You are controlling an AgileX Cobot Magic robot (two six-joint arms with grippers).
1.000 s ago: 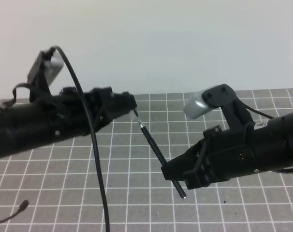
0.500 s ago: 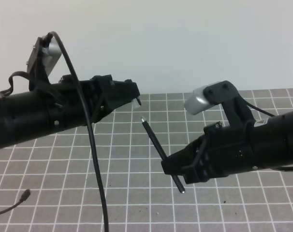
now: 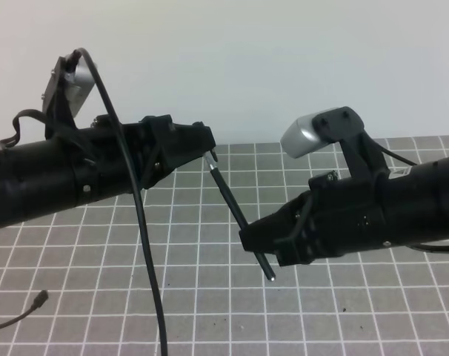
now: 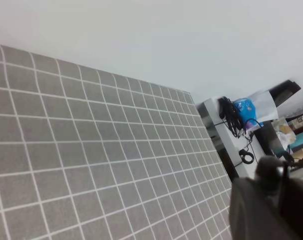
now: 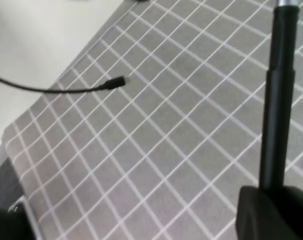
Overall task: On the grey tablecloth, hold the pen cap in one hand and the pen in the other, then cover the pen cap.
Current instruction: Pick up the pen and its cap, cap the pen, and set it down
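Above the grey tablecloth both arms hover. My left gripper points right and is shut on the pen cap, of which only a tiny dark piece shows below its tip. The pen slants from there down to the right, with my right gripper shut on its lower part. The pen's upper end sits right at the cap; I cannot tell whether it is inside. In the right wrist view the pen rises straight out of the dark fingers. The left wrist view shows neither cap nor pen.
A black cable hangs from the left arm across the cloth. A loose cable end lies at the front left and also shows in the right wrist view as the cable end. A pale wall stands behind the cloth.
The right gripper has carried the pen up and left, closing the gap to the left gripper's tip. The left arm rose a second ago and has since stayed still.
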